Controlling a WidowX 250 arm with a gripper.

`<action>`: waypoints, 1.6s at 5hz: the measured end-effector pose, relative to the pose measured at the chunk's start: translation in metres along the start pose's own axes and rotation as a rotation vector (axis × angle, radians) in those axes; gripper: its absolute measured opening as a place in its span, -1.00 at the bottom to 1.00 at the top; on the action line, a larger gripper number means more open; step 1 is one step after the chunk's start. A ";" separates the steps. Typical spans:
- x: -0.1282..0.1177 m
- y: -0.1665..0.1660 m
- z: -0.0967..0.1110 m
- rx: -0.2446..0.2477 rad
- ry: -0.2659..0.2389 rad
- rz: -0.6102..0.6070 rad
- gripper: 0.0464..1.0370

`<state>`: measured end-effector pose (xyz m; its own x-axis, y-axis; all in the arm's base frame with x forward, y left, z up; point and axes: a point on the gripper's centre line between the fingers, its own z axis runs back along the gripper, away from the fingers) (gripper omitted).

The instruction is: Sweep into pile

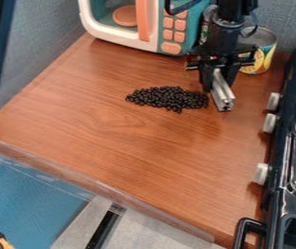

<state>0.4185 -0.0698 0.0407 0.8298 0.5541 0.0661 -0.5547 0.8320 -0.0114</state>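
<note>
While the gripper (219, 85) is closed round a metal bar (223, 97), the black beans (168, 98) lie on the counter (118, 151) just left in view, long axis crosswise to the bar, so a leftward push should shorten the spread.

From my end, the brown wood-grain surface (131, 141) looks smooth and slightly glossy, with a soft sheen near its right edge. I see small black beans (169, 98) with a faint shine, a silvery metal bar with grooves (222, 91), a smooth plastic-looking white-and-teal toy microwave (153, 45), and a glossy black toy stove (277, 194) with pale, plastic-looking knobs (261, 173).
</note>
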 end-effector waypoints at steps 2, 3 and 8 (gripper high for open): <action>-0.003 0.000 -0.013 -0.019 -0.012 0.006 -0.27; -0.006 -0.004 -0.018 -0.039 -0.022 0.015 -0.27; -0.015 -0.002 -0.028 -0.053 -0.046 0.033 -0.27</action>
<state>0.4088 -0.0794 0.0115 0.8068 0.5805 0.1105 -0.5766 0.8142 -0.0672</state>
